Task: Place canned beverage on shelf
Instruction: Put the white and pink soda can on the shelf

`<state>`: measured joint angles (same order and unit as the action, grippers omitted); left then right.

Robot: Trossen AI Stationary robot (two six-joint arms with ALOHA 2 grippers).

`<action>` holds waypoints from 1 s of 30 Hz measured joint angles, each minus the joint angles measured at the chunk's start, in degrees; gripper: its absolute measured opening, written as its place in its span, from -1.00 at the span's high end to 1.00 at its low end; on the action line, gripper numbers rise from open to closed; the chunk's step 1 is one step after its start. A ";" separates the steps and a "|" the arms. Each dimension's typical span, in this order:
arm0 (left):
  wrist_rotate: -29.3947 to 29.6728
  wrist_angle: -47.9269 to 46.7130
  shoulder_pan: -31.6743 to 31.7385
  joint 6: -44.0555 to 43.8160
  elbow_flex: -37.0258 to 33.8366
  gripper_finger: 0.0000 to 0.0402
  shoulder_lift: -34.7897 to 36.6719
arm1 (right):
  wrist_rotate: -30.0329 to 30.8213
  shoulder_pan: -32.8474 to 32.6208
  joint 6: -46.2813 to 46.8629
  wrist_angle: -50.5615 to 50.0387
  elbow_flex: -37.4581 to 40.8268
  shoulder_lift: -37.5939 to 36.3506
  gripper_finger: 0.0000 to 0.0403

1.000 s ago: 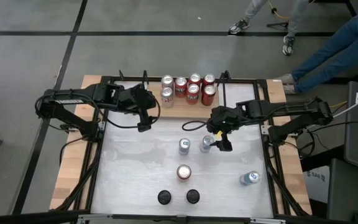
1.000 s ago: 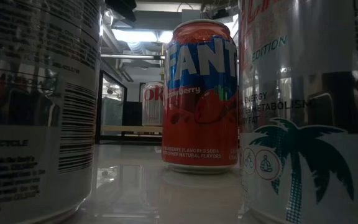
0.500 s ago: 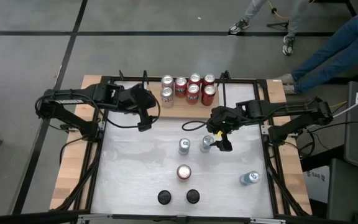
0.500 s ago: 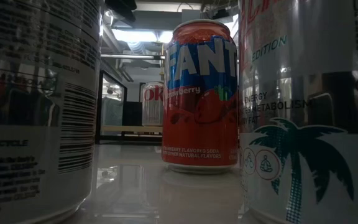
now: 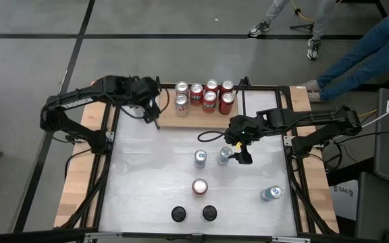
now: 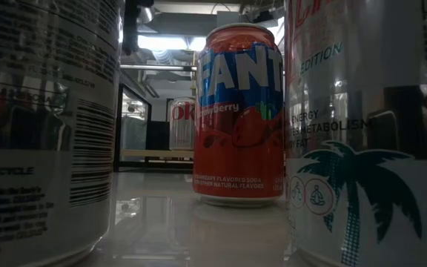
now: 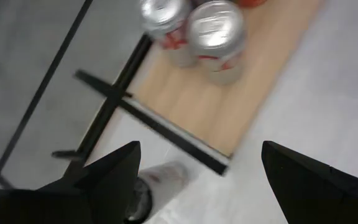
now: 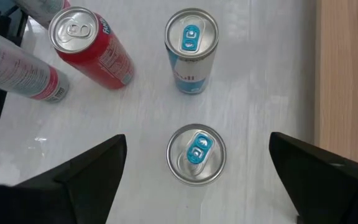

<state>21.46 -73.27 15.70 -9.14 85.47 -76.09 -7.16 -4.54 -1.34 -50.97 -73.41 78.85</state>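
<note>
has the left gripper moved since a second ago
Yes. The left gripper has pulled back toward the table's far edge, now beside the left end of the shelf rather than in front of it.

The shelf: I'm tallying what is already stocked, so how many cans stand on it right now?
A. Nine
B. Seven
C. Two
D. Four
B: the high view shows seven cans standing in two rows on the shelf, while the other cans stand out on the white tabletop.
</note>
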 joint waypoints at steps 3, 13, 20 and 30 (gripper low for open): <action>0.01 -1.76 4.50 -3.65 0.00 -0.62 0.00 | 0.00 0.00 0.00 -0.01 0.00 0.00 -0.90; 1.57 -10.25 16.67 -20.64 0.00 -0.62 -0.02 | 0.02 0.00 0.00 0.03 0.00 0.00 -0.90; 1.34 -10.32 20.97 -25.72 0.00 -0.62 -0.04 | 1.74 0.00 -0.08 0.05 0.00 0.00 -0.90; -1.56 -9.64 21.64 -34.89 -1.97 -0.62 -0.35 | 4.17 0.04 -0.30 0.05 0.00 0.00 -0.90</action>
<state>19.91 -82.91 37.34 -44.03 83.50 -76.44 -2.98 -4.49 -1.64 -50.92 -73.41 78.85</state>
